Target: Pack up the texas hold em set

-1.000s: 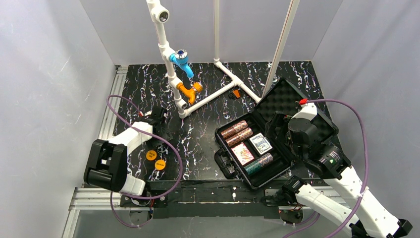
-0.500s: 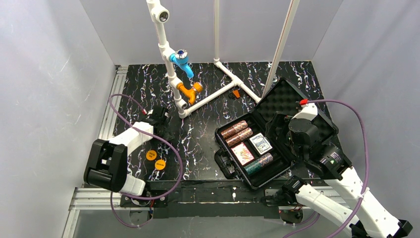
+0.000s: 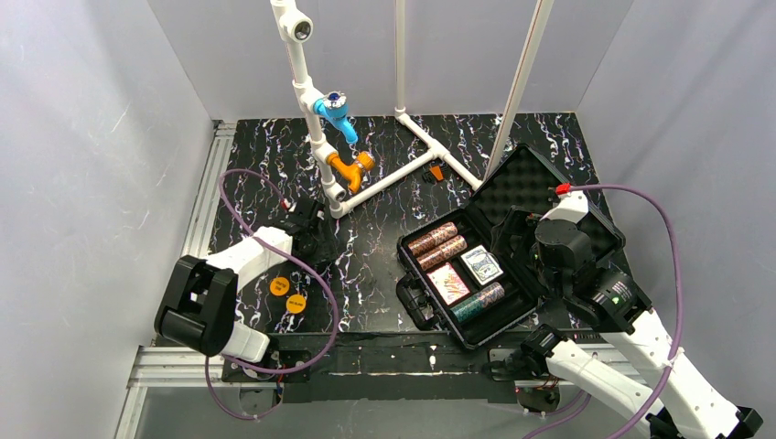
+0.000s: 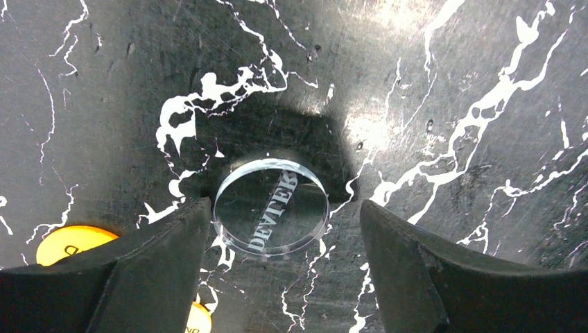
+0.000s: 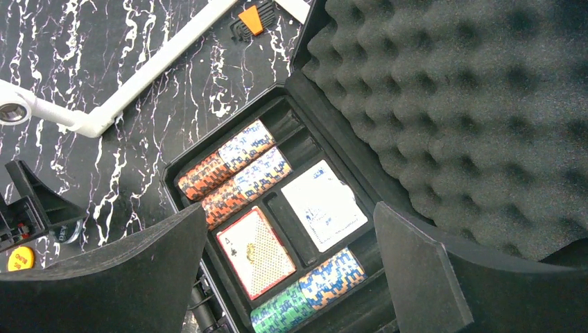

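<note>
Black case (image 3: 409, 302) open at centre-right of the top view, foam lid (image 5: 471, 104) tipped back. Inside: two red-brown chip rolls (image 3: 432, 240), two card decks (image 3: 448, 283), one green roll (image 3: 478, 303). Right gripper (image 5: 288, 243) hangs over the case, jaws wide, holding nothing. Left gripper (image 4: 284, 225) at left-centre, jaws spread around a clear dealer disc (image 4: 272, 207): left finger at its edge, right finger apart, no clamp. Two orange discs (image 3: 279, 285) on the table (image 3: 384, 247), lower left
</note>
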